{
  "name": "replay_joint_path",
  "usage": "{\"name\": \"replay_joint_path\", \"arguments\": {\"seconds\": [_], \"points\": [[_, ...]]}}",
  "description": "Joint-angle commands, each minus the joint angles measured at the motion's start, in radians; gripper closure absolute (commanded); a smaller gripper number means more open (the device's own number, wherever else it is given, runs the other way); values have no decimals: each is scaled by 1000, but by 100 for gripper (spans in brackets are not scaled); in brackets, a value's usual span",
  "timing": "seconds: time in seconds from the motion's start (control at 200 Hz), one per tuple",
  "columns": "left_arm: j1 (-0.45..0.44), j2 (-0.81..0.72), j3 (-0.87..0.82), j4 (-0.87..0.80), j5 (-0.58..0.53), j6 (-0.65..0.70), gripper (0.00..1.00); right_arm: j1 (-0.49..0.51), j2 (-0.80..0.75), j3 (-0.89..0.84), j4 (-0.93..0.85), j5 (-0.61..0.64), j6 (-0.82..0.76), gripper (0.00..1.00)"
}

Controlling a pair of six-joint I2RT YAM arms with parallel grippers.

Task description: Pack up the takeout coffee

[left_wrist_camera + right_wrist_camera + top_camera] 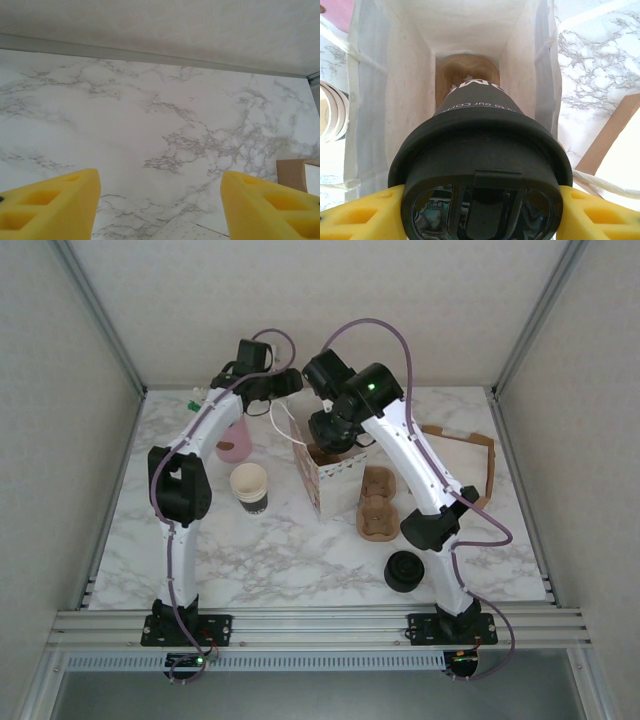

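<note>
My right jaws grip the coffee (480, 150) at its black lid, a yellow finger (355, 215) on each side. The cup stands up straight, with its lid up toward me and its dark bottom pointing down into the open white bag (385, 100). My left jaws are wide apart and hold nothing, over the worktop (160, 125) near the bag.

Smooth plastic lid (480, 150), matt paper bag (390, 100), marbled tabletop (150, 100).
</note>
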Motion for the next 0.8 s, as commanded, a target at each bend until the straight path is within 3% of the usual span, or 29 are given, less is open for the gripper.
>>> {"name": "replay_joint_path", "arguments": {"seconds": [0.0, 0.796], "points": [[-11, 20, -10, -8, 23, 22, 35, 19, 21, 28, -107, 49, -8, 36], [-34, 26, -17, -20, 25, 28, 36, 89, -21, 17, -97, 108, -1, 37]]}}
